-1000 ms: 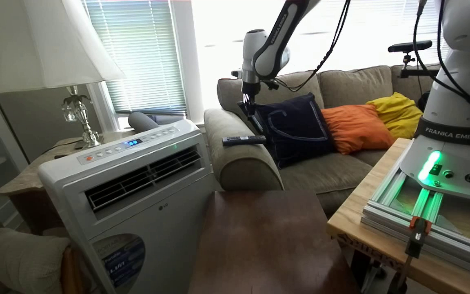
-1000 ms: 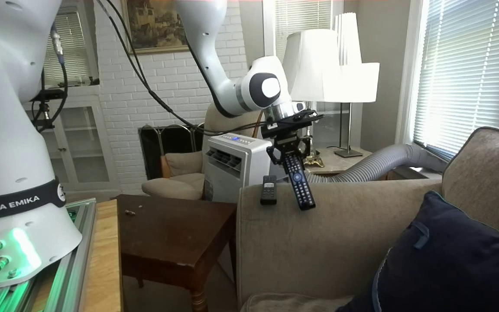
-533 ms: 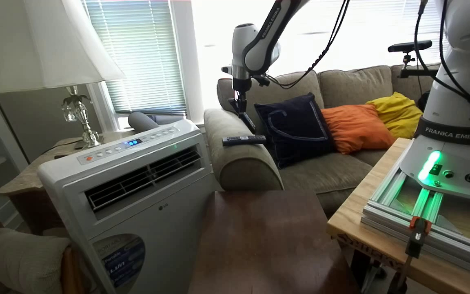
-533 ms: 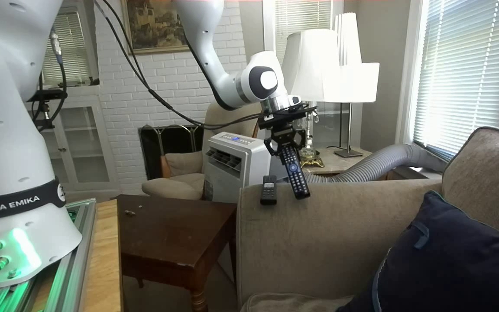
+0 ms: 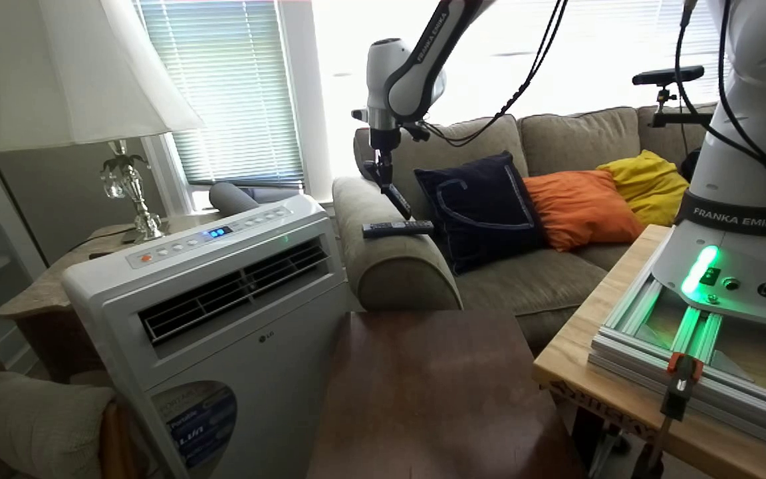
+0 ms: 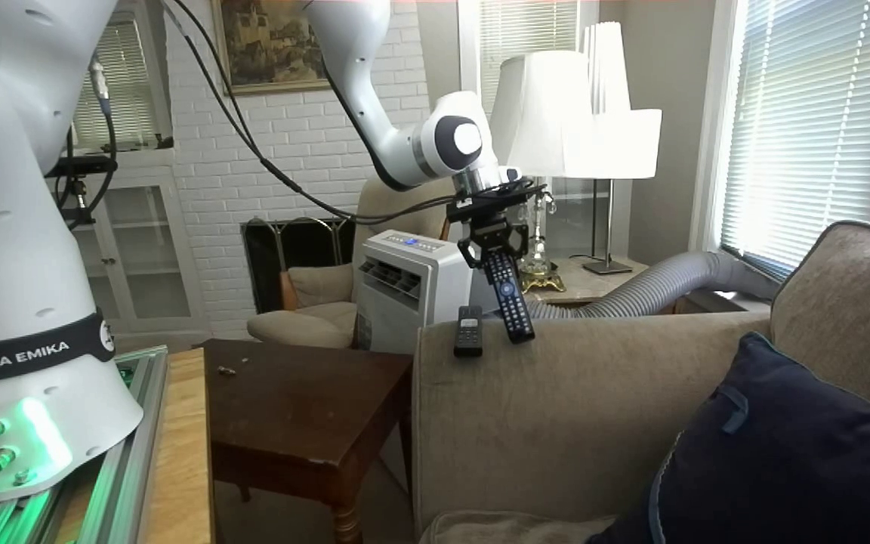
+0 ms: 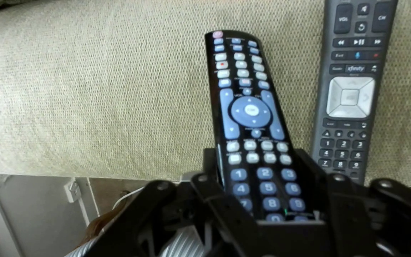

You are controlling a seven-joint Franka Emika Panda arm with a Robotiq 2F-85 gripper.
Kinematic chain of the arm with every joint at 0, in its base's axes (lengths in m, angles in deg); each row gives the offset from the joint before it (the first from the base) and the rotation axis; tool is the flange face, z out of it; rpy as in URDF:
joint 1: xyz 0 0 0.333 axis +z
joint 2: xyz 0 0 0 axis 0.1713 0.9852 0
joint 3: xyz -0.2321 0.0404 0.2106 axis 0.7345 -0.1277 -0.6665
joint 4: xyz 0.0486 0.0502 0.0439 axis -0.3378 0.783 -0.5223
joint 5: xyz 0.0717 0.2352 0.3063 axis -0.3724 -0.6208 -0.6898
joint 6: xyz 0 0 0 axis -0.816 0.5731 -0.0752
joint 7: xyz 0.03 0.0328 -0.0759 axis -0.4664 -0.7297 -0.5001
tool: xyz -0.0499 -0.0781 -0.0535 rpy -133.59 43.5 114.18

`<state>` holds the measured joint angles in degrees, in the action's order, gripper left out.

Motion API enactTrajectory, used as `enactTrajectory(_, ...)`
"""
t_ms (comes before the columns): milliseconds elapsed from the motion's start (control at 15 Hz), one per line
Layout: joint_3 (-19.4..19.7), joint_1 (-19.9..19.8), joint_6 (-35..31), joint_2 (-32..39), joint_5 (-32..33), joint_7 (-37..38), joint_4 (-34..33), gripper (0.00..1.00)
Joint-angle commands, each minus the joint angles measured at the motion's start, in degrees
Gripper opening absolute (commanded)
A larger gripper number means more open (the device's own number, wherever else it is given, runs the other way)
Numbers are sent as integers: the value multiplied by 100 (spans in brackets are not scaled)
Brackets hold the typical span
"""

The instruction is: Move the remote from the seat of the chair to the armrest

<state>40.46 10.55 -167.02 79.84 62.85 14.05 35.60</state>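
The held remote is black with blue and white buttons and shows in both exterior views (image 5: 396,201) (image 6: 509,296) and in the wrist view (image 7: 252,110). My gripper (image 5: 383,181) (image 6: 498,258) (image 7: 253,167) is shut on its lower end, a finger on each side. The remote slopes down with its free end over the armrest (image 5: 406,283) (image 6: 593,385) (image 7: 120,89); I cannot tell whether it touches the fabric. The beige-grey couch-like chair (image 5: 542,279) (image 6: 510,525) has its seat beside and below the armrest.
A second, dark grey remote (image 5: 397,229) (image 6: 469,331) (image 7: 350,96) lies on the armrest beside the held one. A navy pillow (image 5: 483,213) (image 6: 790,453) leans inside the armrest. A white air conditioner (image 5: 223,279) and a brown wooden table (image 5: 436,392) stand close by.
My gripper has moved left in both exterior views with the remote in it, away from the navy pillow and over the armrest. The grey remote has not moved.
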Motion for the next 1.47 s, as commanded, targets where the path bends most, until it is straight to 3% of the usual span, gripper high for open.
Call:
enactTrajectory(0,166,174,204,253,53,208,-318,31)
enactTrajectory(1400,370,702,586,1206,97,759,-1437,31)
